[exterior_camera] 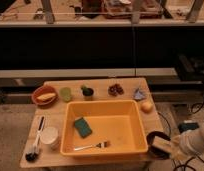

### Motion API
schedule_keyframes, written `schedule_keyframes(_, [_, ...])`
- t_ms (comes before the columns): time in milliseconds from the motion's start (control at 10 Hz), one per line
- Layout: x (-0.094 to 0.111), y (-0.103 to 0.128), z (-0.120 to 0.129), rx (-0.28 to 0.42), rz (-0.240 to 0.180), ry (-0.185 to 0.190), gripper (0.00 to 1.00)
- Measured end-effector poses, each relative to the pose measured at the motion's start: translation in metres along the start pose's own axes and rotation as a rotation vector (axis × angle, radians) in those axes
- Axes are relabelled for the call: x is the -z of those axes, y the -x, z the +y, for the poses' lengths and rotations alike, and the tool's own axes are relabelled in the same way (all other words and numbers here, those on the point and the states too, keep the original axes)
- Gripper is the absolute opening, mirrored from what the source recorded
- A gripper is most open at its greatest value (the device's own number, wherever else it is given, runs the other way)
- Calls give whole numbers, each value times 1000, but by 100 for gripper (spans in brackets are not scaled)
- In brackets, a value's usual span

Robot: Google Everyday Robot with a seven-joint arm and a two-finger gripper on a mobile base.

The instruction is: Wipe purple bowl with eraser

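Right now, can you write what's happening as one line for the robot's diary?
gripper: shut on eraser, off the table's right front corner | eraser: over purple bowl | sponge, fork: in yellow tub

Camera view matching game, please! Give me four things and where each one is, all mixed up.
1 green sponge
2 orange-red bowl
3 eraser
4 gripper

A over the purple bowl
B back left corner of the table
C in the yellow tub
D by the table's front right corner, holding the eraser

Pairs: 1-C, 2-B, 3-A, 4-D
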Motion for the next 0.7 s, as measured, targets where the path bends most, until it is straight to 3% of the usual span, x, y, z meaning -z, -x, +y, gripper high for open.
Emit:
schedule_keyframes(300, [3, -12, -19, -53, 1, -22, 0])
schedule_keyframes(700, [0, -6, -45, -75, -6, -43, 0])
